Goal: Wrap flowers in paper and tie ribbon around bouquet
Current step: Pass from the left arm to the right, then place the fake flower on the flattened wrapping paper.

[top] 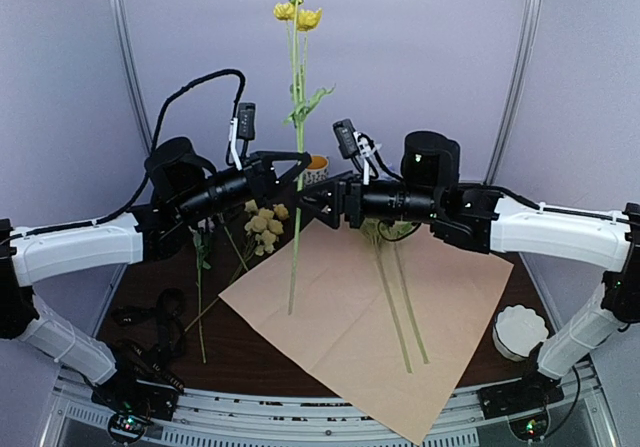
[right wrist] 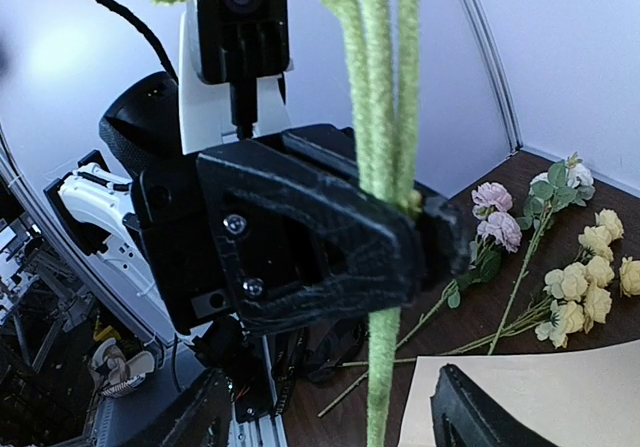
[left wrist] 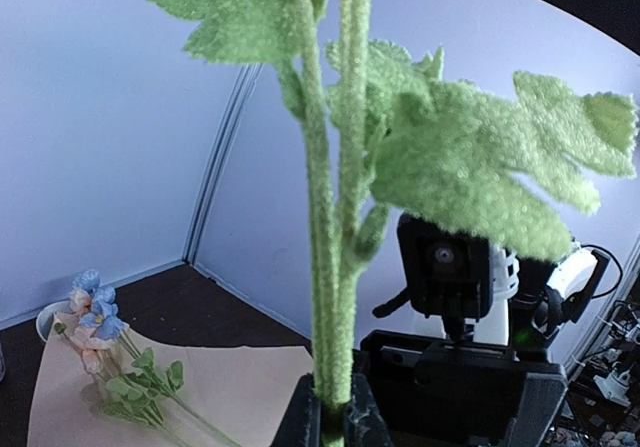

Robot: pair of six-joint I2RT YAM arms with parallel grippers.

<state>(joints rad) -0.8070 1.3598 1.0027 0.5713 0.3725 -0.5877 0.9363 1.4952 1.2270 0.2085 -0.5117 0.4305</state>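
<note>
One yellow flower upright — stem pinched in left fingers.

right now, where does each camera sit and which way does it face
top external: above and behind, looking down on both arms and the table; left gripper holds the yellow flower stem upright over the paper, right gripper beside it.
left wrist: on the left arm, looking past its own fingers and the stem at the right arm's wrist.
right wrist: on the right arm, facing the left gripper; its own open fingertips at the bottom.
shared: both wrist views show the stem and the paper.
</note>
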